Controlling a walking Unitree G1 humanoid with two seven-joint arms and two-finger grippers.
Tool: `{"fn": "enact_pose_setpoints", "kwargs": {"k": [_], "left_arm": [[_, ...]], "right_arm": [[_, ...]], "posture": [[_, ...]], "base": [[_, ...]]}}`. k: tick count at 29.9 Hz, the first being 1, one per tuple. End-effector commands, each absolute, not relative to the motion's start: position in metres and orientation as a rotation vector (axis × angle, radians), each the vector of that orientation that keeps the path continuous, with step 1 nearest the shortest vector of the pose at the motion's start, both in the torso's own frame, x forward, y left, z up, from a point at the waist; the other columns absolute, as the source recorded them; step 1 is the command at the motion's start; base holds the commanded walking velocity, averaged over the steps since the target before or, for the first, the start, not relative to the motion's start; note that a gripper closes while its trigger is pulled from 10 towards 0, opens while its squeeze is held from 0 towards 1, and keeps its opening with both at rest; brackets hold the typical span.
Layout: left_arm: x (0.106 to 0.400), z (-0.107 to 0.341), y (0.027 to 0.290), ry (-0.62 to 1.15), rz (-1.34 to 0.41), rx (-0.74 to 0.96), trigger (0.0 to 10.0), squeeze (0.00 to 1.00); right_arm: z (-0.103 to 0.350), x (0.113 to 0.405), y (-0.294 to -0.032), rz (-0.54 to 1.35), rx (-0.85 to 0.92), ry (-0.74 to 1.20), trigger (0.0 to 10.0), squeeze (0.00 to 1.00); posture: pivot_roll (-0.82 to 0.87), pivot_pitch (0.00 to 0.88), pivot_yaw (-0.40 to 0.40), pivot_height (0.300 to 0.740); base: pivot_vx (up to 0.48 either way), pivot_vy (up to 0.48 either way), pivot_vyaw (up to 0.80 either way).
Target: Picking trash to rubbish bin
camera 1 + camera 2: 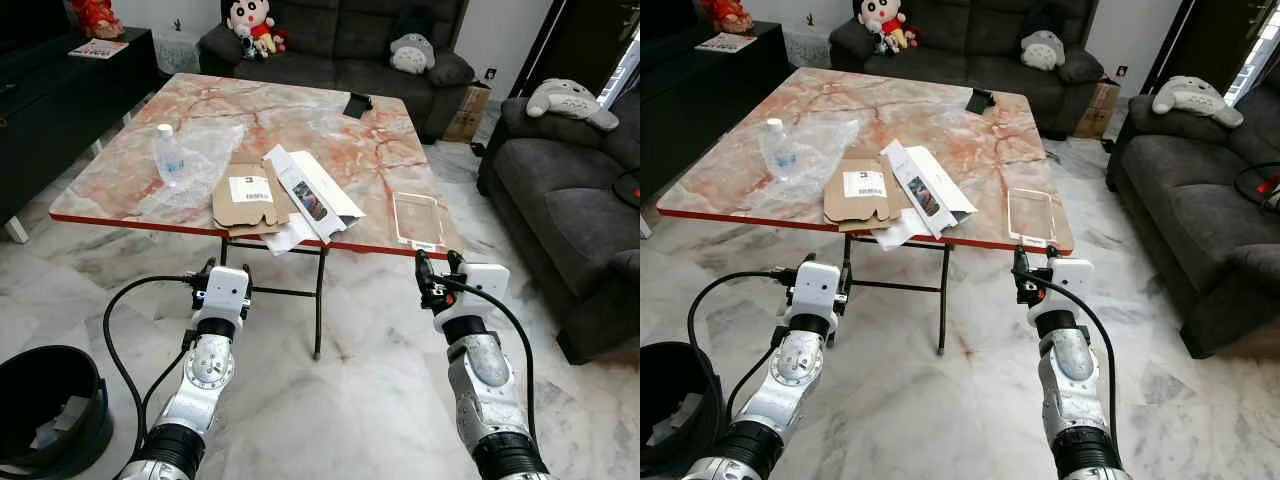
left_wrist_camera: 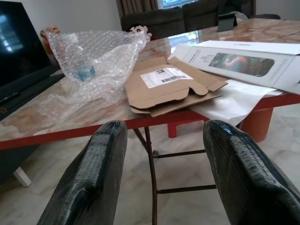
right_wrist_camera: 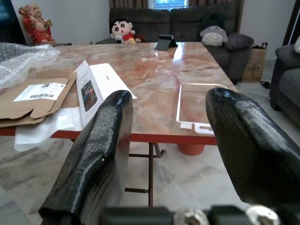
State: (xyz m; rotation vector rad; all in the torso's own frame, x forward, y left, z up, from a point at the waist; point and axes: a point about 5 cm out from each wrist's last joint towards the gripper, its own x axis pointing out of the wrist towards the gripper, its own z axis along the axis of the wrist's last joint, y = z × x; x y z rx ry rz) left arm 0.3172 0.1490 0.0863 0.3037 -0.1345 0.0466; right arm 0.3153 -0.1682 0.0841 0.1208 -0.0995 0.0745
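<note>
A square table with a glossy pink marble top and red edge stands before the robot on a white marble floor. On it lie crumpled bubble wrap around a plastic bottle, a flat brown cardboard piece with a label, a long white box and a clear plastic tray. The left gripper and right gripper hover just in front of the near edge, both with fingers apart and empty. A round black rubbish bin stands on the floor at the robot's left. Dark grey sofas with plush toys surround the table.
</note>
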Motion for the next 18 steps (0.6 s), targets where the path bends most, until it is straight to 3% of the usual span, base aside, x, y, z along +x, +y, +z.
{"fn": "enact_pose_setpoints", "kwargs": {"k": [1,18], "left_arm": [[0.3195,0.0915,0.1458,-0.146,0.035,0.298,10.0,0.00],[0.3196,0.0918,0.1444,-0.146,0.032,0.297,10.0,0.00]], "right_arm": [[0.0869,0.3153,-0.1730,0.054,0.129,-0.118,10.0,0.00],[0.0863,0.3143,-0.1707,0.060,0.133,-0.120,10.0,0.00]], "posture": [[0.09,0.000,-0.096,0.740],[0.09,0.000,-0.096,0.740]], "base": [[0.000,0.349,0.00],[0.000,0.349,0.00]]}}
